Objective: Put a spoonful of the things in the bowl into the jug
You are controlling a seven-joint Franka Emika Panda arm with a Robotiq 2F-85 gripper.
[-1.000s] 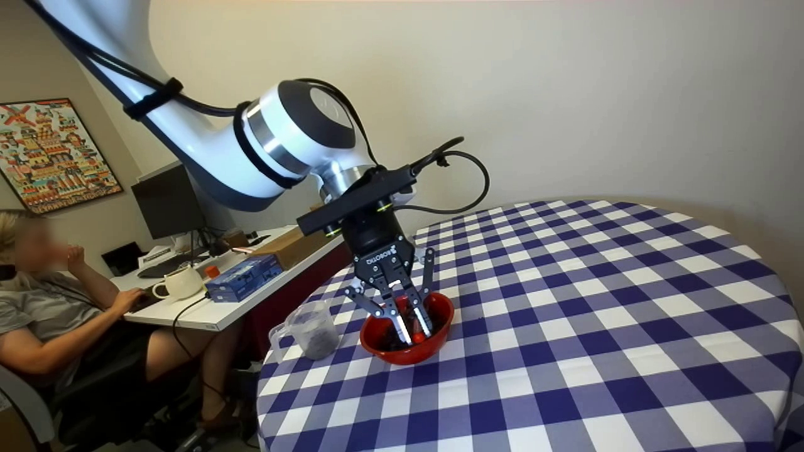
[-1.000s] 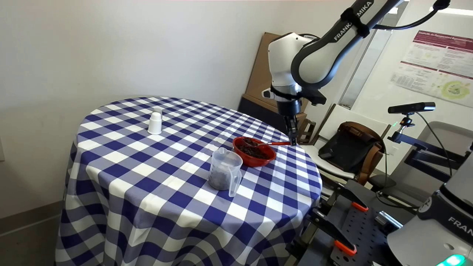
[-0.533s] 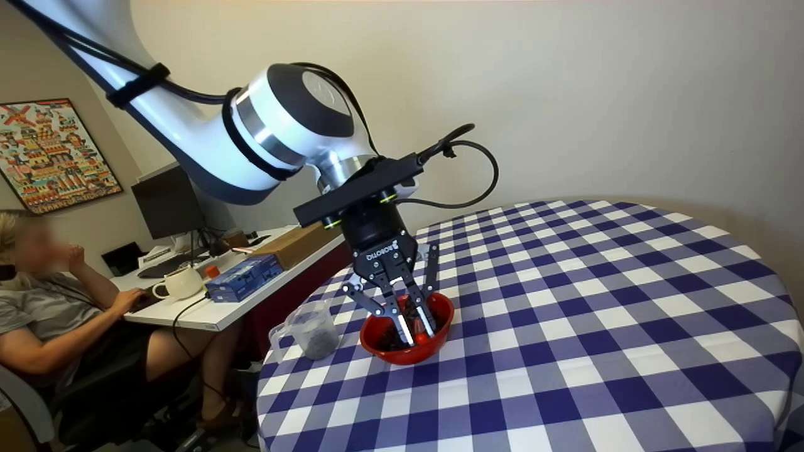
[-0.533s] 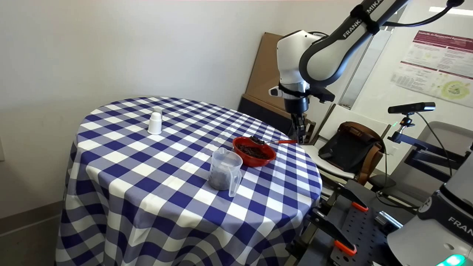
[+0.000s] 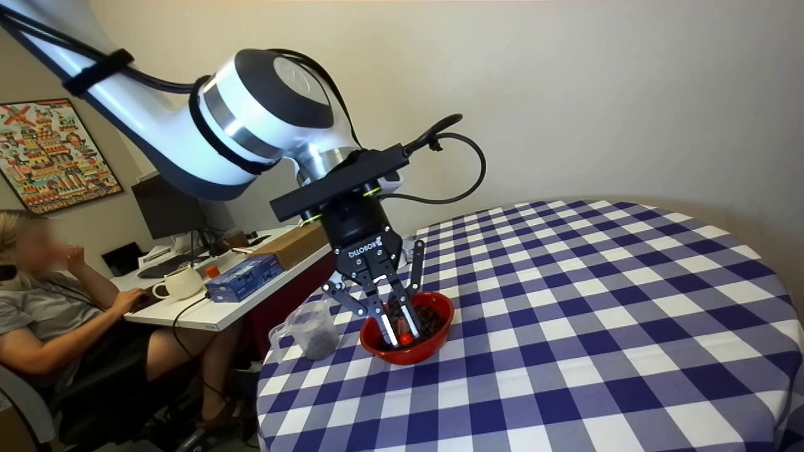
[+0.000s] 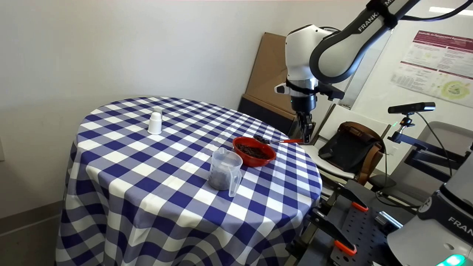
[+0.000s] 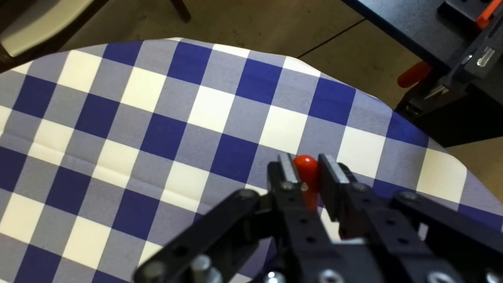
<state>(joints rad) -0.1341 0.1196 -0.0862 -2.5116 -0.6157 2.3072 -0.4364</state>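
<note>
In an exterior view, the spoon is sticking out sideways from the jaws, roughly level, its red handle pinched between them. A clump of dark brown bits is sitting on its head at the far rim of the red bowl; cannot tell if spoon and rim are touching. More dark bits are lying in the bowl. The see-through jug is standing upright just beside it on the checked tabletop; its lower part is showing grey, cause unclear. A white cup is standing well apart. Beyond, a bag is resting on a chair.

In an exterior view, the arm is slanting down from upper left, the jaws hiding part of the bowl. The handle's red end is showing between them. Checked cloth is showing between jug and bowl. A person is sitting near a white pot and a blue box.

In the wrist view, the jaws are standing nearly together, holding only the red handle, its rounded tip poking out between them. Checked cloth is filling most of the background; floor is showing past its edge.
</note>
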